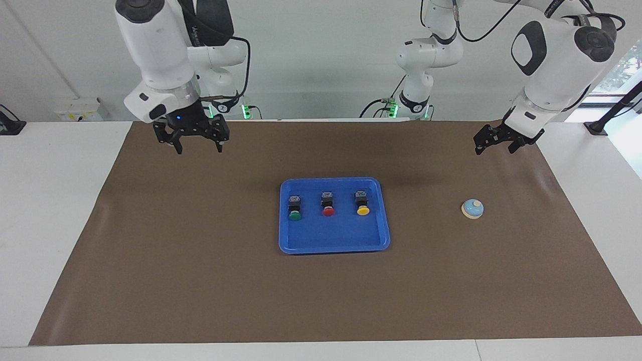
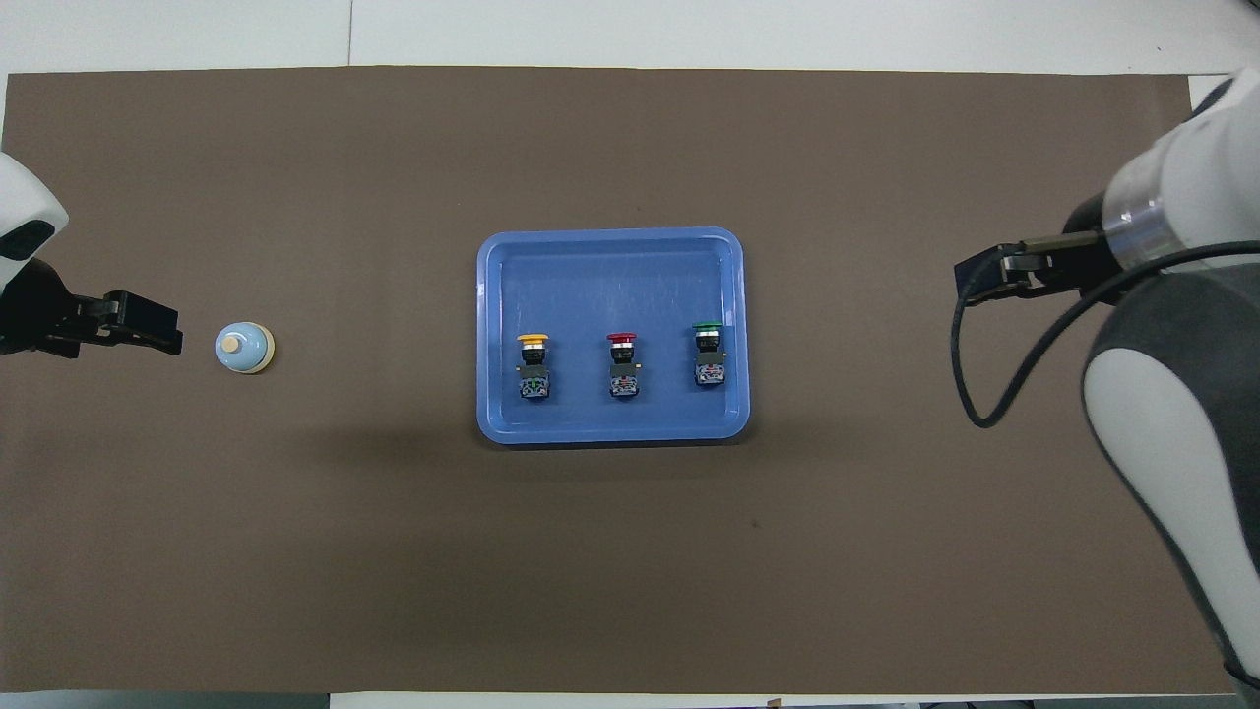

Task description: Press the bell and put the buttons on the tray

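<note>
On blue tray (image 1: pixel 333 245): green, red, yellow buttons (image 1: pixel 328 204) placed | left gripper (image 1: pixel 494 144), right gripper (image 1: pixel 196 138) jaws open, empty | next: press bell (image 1: pixel 472 208), likely.

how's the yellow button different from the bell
The yellow button lies on its side in the tray, with a dark boxy body; the bell sits upright on the brown mat, a light blue dome on a cream base. The bell lies nearer the left arm's end. No tool touches either.
</note>
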`<state>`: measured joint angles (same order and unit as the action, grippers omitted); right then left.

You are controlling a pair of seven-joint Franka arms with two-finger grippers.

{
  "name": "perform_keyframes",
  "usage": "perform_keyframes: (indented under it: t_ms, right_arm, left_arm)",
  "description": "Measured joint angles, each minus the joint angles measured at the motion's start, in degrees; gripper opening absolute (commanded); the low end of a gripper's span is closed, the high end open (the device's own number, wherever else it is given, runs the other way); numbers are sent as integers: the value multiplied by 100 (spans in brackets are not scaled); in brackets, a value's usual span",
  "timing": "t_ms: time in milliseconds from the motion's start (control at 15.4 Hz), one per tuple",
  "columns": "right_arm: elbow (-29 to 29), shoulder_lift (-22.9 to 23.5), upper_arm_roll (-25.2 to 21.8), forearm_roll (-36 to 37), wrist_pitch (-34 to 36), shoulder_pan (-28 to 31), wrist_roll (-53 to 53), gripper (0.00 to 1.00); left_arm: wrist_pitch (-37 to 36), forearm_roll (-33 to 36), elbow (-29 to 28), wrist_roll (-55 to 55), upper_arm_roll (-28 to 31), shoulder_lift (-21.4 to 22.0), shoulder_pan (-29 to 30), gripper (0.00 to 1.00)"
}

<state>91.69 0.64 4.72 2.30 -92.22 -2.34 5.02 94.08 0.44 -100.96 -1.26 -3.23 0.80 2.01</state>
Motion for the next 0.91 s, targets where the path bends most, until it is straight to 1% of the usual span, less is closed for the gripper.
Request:
perform_keyframes:
  t_ms: [195,391,586,912]
  right_arm:
    - [75,-231,-2,0,29,495,-368,100]
    - [81,-311,-4,0,163,801,-416,100]
    - [114,-311,-5,0,190,942,-416,100]
    - [143,-316,10,0,376,949,-416,100]
  left_arm:
    - [0,0,0,0,0,0,0,100]
    - [0,0,0,0,0,0,0,100]
    - [0,0,0,0,0,0,0,100]
    - [0,0,0,0,0,0,0,100]
